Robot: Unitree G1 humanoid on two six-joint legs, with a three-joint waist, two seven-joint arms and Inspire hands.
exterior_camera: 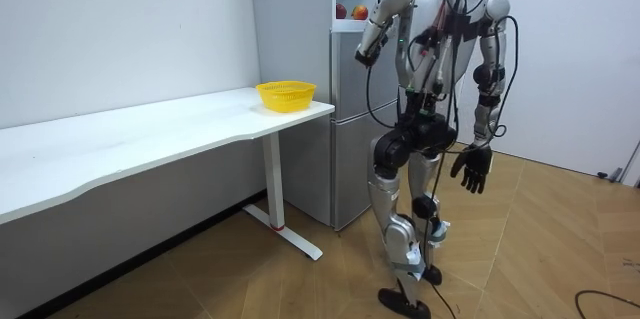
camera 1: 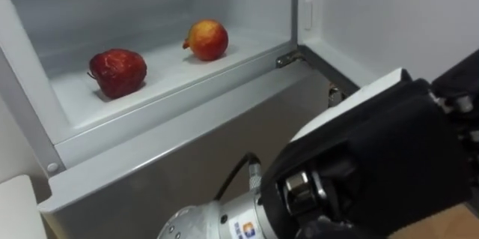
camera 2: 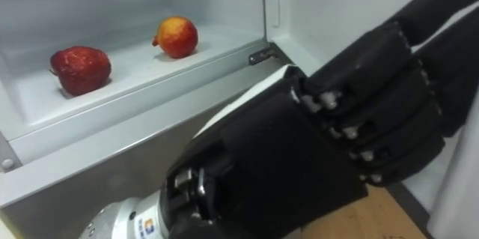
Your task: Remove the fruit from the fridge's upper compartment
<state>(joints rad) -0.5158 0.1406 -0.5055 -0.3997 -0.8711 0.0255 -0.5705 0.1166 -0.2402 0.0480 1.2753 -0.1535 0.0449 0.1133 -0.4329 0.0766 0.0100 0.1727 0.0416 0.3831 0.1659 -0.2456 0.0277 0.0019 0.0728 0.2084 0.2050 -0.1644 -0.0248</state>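
The upper fridge compartment stands open in front of me. A dark red fruit [camera 1: 117, 72] lies at the left of its white shelf [camera 1: 176, 78], and an orange-red fruit [camera 1: 206, 39] lies further back to the right. Both sit free. My left hand [camera 1: 374, 156] is black and hangs close under the camera, below and right of the shelf, back turned up. Its fingers [camera 2: 374, 112] are open, with nothing seen in them. In the room view my right hand [exterior_camera: 472, 169] hangs by my side with relaxed fingers.
The fridge door [camera 1: 374, 22] is swung open at the right, with a metal hinge [camera 1: 288, 58] at the shelf's corner. I stand in front of the fridge [exterior_camera: 350, 109]. A yellow basket [exterior_camera: 286, 94] sits on the long white table [exterior_camera: 150, 149] beside it.
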